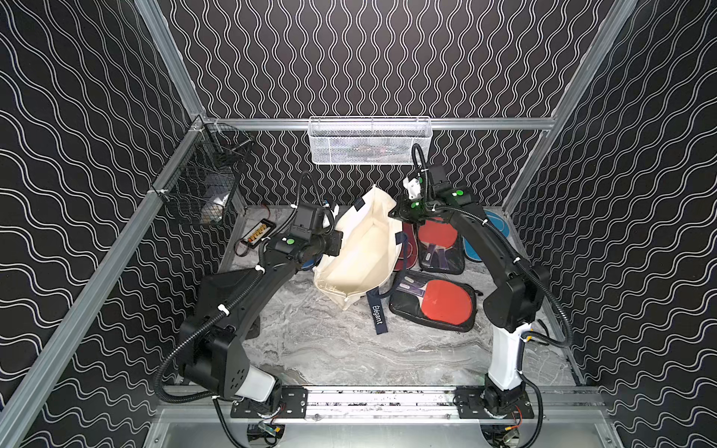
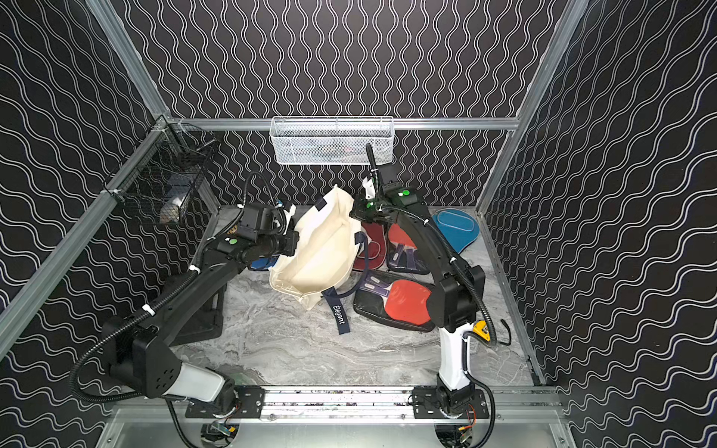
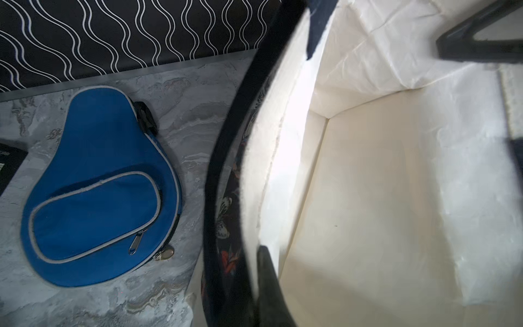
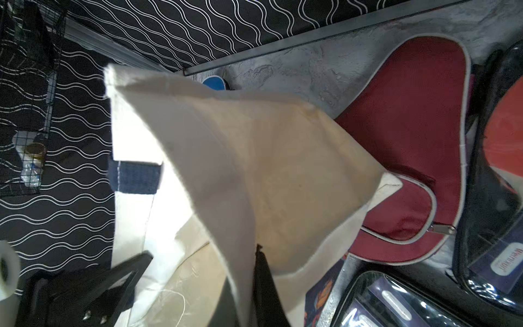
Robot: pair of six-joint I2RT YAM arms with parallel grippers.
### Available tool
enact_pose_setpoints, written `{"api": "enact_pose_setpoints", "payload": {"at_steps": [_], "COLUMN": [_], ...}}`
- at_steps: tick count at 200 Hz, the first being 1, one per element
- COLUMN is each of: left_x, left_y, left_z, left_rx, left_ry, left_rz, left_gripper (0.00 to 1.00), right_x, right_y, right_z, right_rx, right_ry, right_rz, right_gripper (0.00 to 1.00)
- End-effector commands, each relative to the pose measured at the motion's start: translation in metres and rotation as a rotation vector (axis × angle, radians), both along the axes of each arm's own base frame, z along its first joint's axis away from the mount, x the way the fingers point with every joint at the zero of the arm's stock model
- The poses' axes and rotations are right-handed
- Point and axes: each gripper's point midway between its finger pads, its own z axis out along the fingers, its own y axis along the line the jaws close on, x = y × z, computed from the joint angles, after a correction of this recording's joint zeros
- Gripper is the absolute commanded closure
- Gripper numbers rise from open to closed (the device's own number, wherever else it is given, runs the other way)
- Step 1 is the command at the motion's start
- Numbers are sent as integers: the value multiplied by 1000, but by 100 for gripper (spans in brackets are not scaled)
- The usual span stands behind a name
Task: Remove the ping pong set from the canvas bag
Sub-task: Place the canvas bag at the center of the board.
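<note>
The canvas bag (image 1: 361, 252) slumps mid-tabletop (image 1: 329, 349), nearer the far edge, its mouth spread. The left tool (image 1: 336, 241) is clamped on the rim facing the left edge; the right tool (image 1: 396, 212) pinches the far rim corner. The blue cover (image 3: 99, 184) lies outside the bag toward the left edge; the maroon cover (image 4: 410, 141), teal cover (image 2: 456, 227) and two clear pouches (image 1: 432, 300) lie toward the right edge.

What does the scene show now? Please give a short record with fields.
bag: resting on table, mouth open, held at both sides
inside bag: nothing visible in left wrist view
left pincer: shut on bag rim
right pincer: shut on bag rim
out on table: blue cover, maroon cover, teal cover, near pouch, far pouch
task: bag looks empty
</note>
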Motion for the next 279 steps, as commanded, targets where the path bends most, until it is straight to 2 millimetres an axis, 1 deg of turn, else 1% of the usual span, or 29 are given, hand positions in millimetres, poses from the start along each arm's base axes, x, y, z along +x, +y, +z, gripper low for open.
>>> {"api": "enact_pose_setpoints", "payload": {"at_steps": [1,19,29,30,33,43,44,46,59,78,96,121,135,154,183,203,232,258,279], "left_x": [-4,-11,-15,-15,-16,-21,-22,-23,-28,-35,-43,-55,-61,-69,-81,-90,-105,-116,-123], "left_y": [1,3,4,4,5,6,6,7,11,17,21,26,31,37,42,41,35,31,22], "left_z": [2,9,14,14,16,22,23,24,31,35,33,21,19,17,17,19,21,22,24], "left_rx": [-2,-6,-7,-7,-9,-9,-9,-9,-3,12,-4,-11,-19,-24,-40,-68,-121,-161,-231], "left_ry": [4,4,4,5,4,5,5,5,2,14,36,86,103,117,120,123,134,147,159], "left_rz": [1,3,4,3,3,3,3,4,16,38,54,68,79,99,116,109,85,69,48], "left_gripper": [100,100,100,100,100,100,100,100,100,100,100,100,100,100,100,100,100,100,100], "right_x": [-8,-13,-15,-17,-19,-23,-26,-30,-40,-58,-76,-102,-117,-135,-157,-161,-157,-152,-150], "right_y": [4,6,7,6,5,3,8,12,14,20,28,36,40,48,61,66,71,77,81], "right_z": [-11,-13,-21,-14,-8,-8,-8,-8,-5,-1,2,7,7,2,-15,-18,-24,-38,-46], "right_rx": [-22,-17,-22,-15,-9,-5,-5,-3,10,27,4,-23,-27,-11,-26,-30,-80,-124,-143], "right_ry": [31,34,52,40,29,32,32,34,35,34,36,27,31,47,80,87,91,108,125], "right_rz": [44,48,46,45,43,34,45,53,41,49,81,105,112,125,161,183,232,289,336], "right_gripper": [100,100,100,100,100,100,100,100,100,100,100,100,100,100,100,100,100,100,100]}}
